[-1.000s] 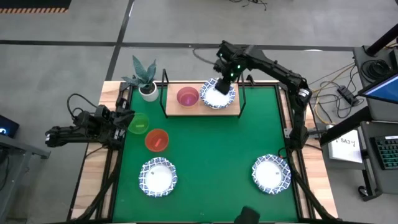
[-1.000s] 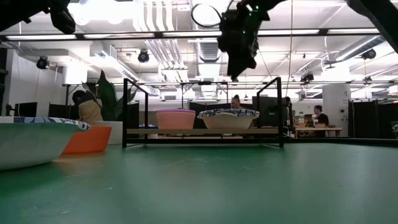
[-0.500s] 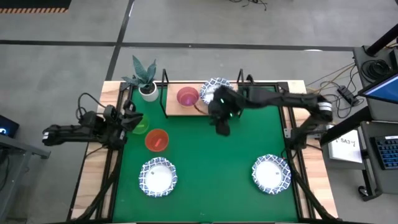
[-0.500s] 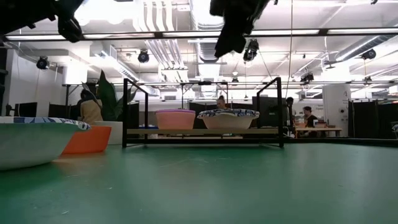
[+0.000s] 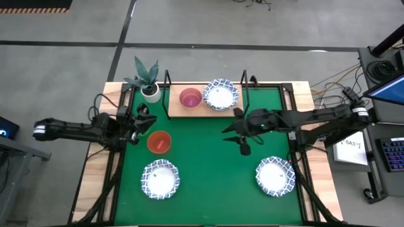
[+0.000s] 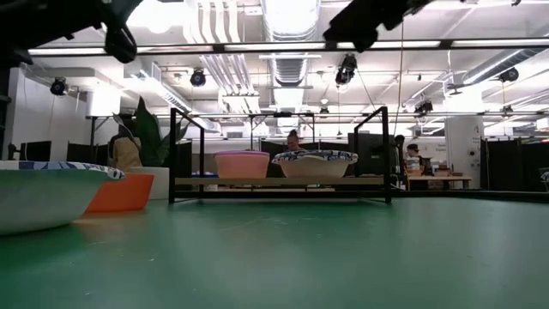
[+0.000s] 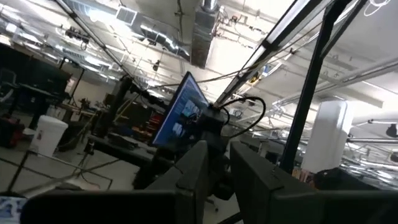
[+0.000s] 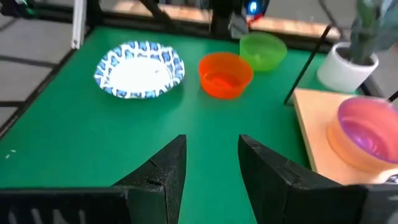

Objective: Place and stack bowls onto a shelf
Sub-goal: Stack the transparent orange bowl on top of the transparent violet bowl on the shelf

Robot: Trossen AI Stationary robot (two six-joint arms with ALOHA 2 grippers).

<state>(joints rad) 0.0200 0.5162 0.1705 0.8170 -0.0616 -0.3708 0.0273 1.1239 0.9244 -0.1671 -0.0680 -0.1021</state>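
Note:
The shelf (image 5: pixel 205 108), a light board on a black frame at the far edge, carries a pink bowl (image 5: pixel 190 98) and a blue-rimmed white bowl (image 5: pixel 221 94). Two more blue-rimmed bowls (image 5: pixel 160 178) (image 5: pixel 275 176) stand on the green mat near the front. An orange bowl (image 5: pixel 159 142) and a green bowl (image 8: pixel 264 50) stand at the left. My right gripper (image 5: pixel 235 135) hangs open over the middle of the mat, touching nothing. My left gripper (image 5: pixel 144 118) is nearly closed above the green bowl; its wrist view shows only the room.
A white plant pot (image 5: pixel 150 93) with a green plant stands left of the shelf. The mat (image 5: pixel 208 170) is bare between the two front bowls. People sit at desks in the room behind the table.
My right gripper has left the blue-rimmed bowl on the shelf and swung toward the near edge, out over the middle of the mat. My left gripper has reached toward the right, over the green bowl. No bowl has moved.

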